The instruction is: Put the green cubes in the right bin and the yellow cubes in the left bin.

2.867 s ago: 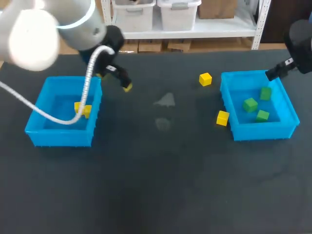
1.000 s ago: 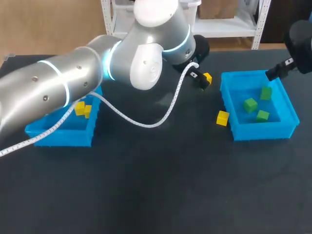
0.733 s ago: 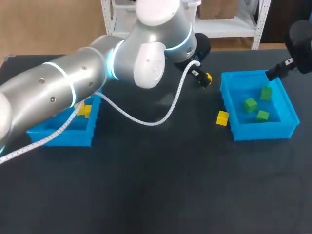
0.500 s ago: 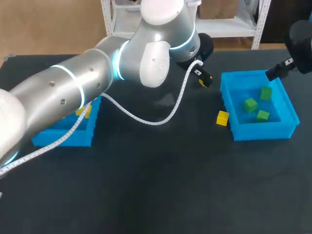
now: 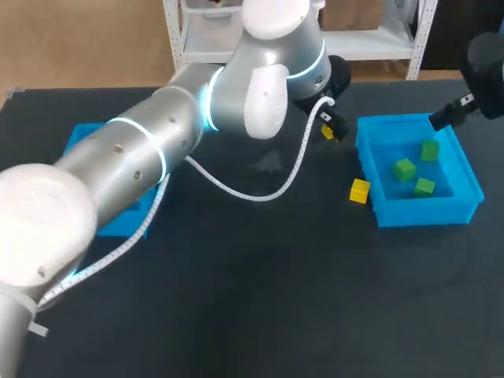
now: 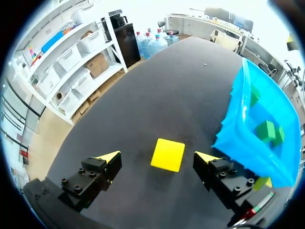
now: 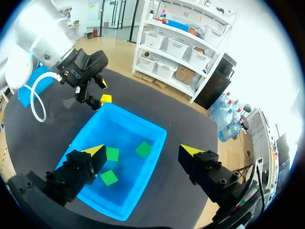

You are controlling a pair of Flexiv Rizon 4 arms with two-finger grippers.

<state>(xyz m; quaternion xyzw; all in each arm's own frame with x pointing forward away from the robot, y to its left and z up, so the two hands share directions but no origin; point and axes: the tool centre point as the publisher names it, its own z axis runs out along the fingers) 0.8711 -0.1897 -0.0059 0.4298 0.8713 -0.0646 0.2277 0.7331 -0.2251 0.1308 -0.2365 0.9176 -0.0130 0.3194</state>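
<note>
My left arm reaches across the table, and my left gripper (image 5: 334, 128) (image 6: 157, 157) hangs open over a yellow cube (image 6: 167, 155). The cube lies on the table between the fingers, untouched. A second yellow cube (image 5: 360, 190) lies against the right blue bin's (image 5: 425, 211) (image 7: 138, 121) near-left side. Three green cubes (image 5: 405, 168) (image 7: 112, 154) lie inside that bin. My right gripper (image 5: 447, 115) (image 7: 143, 151) is held open high above the bin, with nothing in it. The left blue bin (image 5: 83, 135) is mostly hidden behind my left arm.
The black tabletop (image 5: 260, 299) spreads wide between and in front of the bins. My left arm's white cable (image 5: 260, 193) hangs low over the middle of the table.
My left arm has swung from beside the left bin across to the right, bringing its open gripper down around the far yellow cube. The right arm has kept still.
</note>
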